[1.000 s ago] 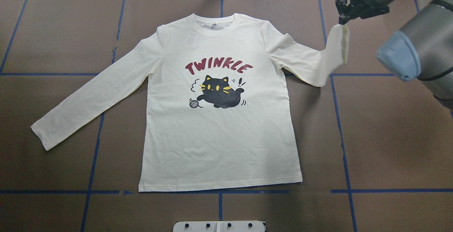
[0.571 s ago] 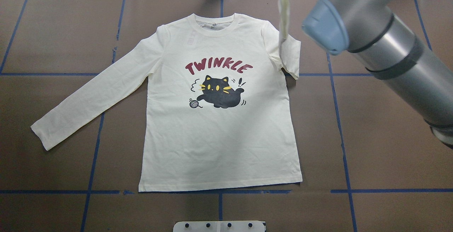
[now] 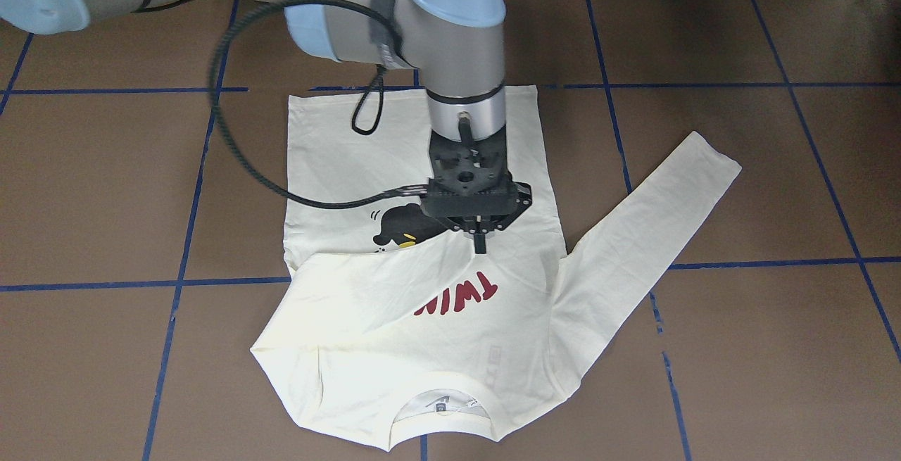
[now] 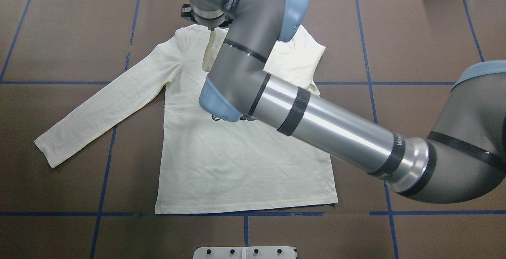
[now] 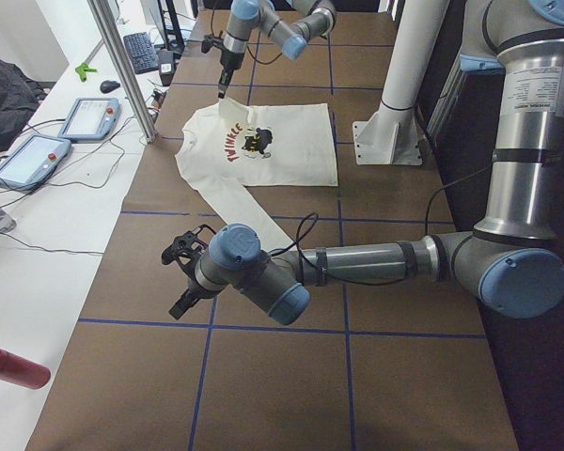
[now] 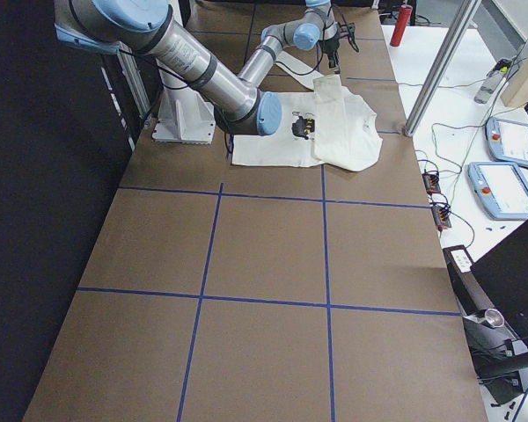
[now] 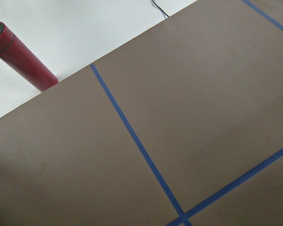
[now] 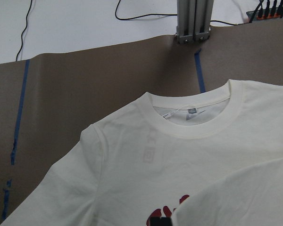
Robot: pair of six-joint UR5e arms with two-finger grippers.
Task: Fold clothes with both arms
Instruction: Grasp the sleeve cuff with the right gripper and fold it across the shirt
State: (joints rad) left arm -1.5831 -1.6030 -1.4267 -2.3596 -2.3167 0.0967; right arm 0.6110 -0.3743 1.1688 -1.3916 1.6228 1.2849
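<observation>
Over the shirt [image 3: 338, 144] on the worktop [image 3: 704, 376], the right end effector [image 3: 479, 241] pinches the end of one sleeve [image 3: 380, 279]; the left end effector [image 5: 178, 278] is open and empty, away from the shirt.

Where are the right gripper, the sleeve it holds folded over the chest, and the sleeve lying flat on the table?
right gripper [image 3: 480, 244]: front-facing view, between its fingers.
folded sleeve [image 3: 366, 285]: front-facing view, mid-length of the sleeve.
flat sleeve [image 4: 106, 104]: overhead view, mid-length of the sleeve.
</observation>
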